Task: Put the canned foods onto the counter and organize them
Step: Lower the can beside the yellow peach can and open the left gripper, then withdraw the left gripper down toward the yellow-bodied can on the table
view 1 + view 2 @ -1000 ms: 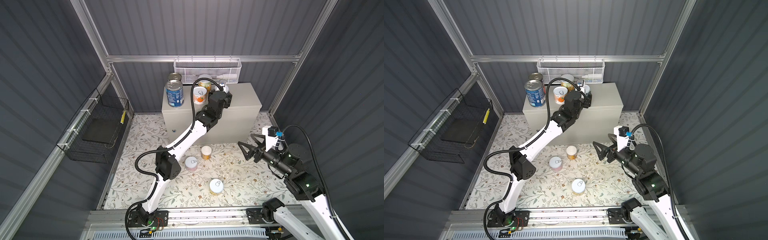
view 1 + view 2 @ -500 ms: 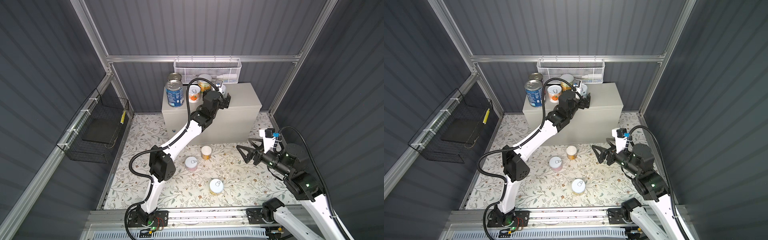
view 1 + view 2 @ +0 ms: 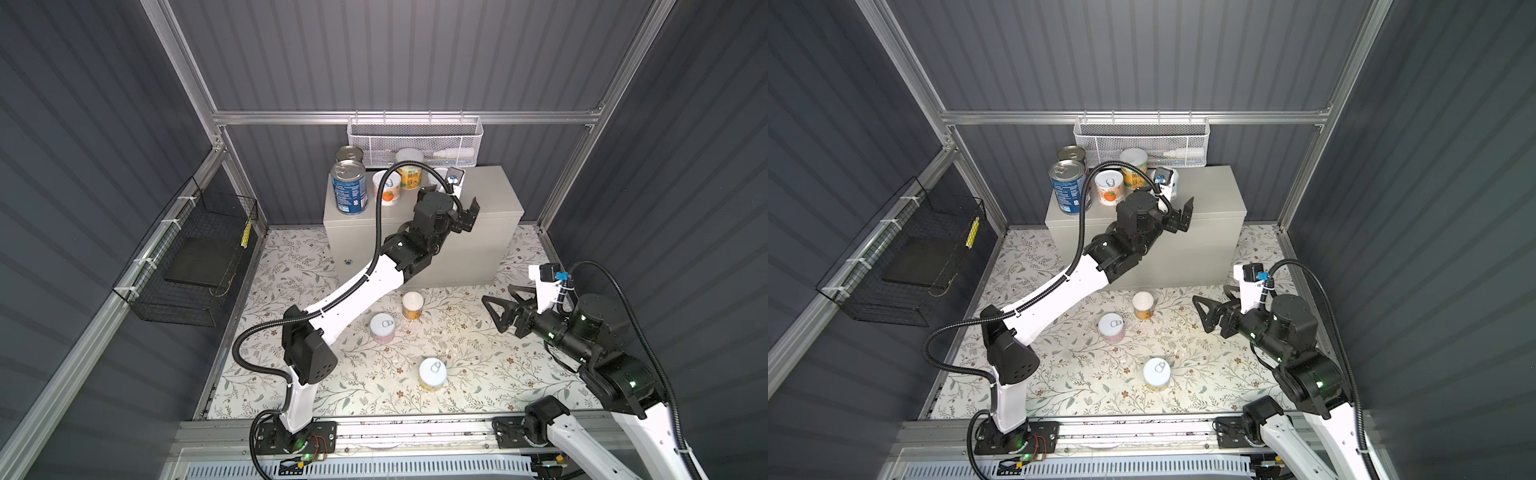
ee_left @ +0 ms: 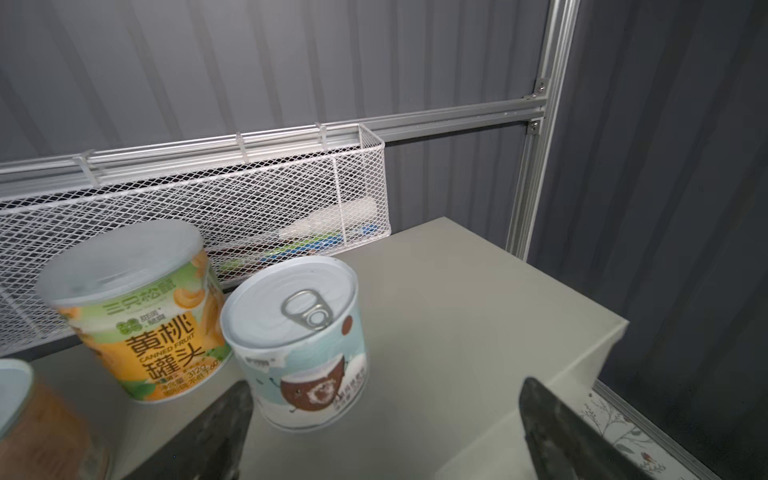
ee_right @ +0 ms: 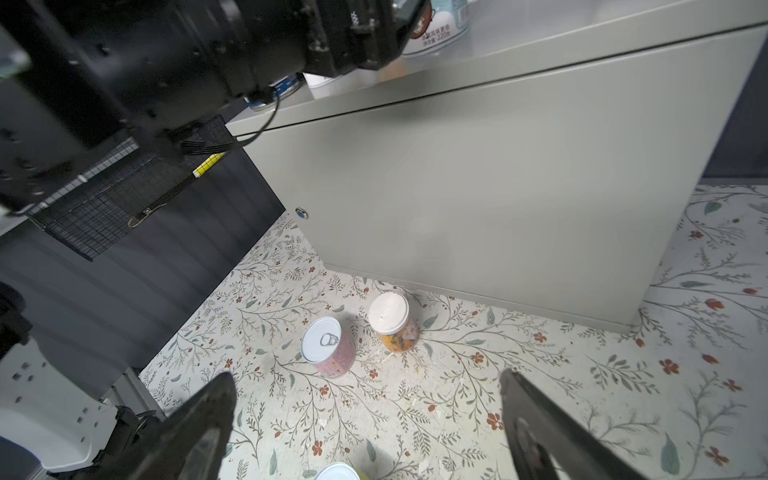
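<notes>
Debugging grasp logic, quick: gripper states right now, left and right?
Left gripper: open, holding nothing.
Right gripper: open, holding nothing.

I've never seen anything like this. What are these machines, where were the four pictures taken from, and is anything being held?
Two robot arms stand bolted to a rail, each ending in a two-fingered pincer. The two wide pictures come from a twin camera overhead, so they look almost alike. The two close-ups come from a small camera on each arm's wrist; the dark wedges at their edge are the pincer's own fingers. The left pincer hangs open and empty over the counter, a grey cabinet, close to a pale coconut can. Beside that stand a yellow peach can, an orange-label can, a blue can and another tin. Three more cans wait on the flowered floor, in front of the right pincer, also open and empty.
</notes>
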Tool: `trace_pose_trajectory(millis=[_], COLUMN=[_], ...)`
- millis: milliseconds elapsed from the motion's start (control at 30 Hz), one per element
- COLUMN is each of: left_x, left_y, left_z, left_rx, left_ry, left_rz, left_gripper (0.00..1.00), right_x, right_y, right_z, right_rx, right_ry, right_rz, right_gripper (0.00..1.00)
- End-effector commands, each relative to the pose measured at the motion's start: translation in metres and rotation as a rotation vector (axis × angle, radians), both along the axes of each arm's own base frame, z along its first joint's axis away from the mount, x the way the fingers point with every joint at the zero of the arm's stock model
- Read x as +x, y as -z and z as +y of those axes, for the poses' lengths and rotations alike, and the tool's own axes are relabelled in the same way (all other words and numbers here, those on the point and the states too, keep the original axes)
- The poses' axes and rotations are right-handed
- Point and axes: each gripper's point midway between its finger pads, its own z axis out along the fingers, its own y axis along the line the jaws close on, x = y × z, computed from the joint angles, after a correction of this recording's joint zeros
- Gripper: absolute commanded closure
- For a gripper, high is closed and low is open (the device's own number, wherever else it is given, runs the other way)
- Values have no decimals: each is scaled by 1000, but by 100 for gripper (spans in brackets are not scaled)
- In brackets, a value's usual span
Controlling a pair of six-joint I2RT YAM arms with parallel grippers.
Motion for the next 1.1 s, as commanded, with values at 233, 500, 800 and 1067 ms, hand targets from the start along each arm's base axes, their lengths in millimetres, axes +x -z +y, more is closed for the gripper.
trace_pose_trajectory(millis=[233,500,800,1067], left_x=[-30,-90,-145,-180], left_y=[-7,42,147,215], left_z=[50,106,128,109], left_rx=[44,33,185,219], left_ry=[-129,-121,-64,-7], left_rz=[70,316,559,646], left_gripper=[0,0,0,0], right_x=[-10,-20,-22,-26], right_y=[12,43,85,103], right_z=[-12,-20,-22,-23], right_rx=[2,-54,-67,-35], right_ry=[56,78,93,114], right_rz=[79,202,285,316], right_gripper=[1,1,1,1])
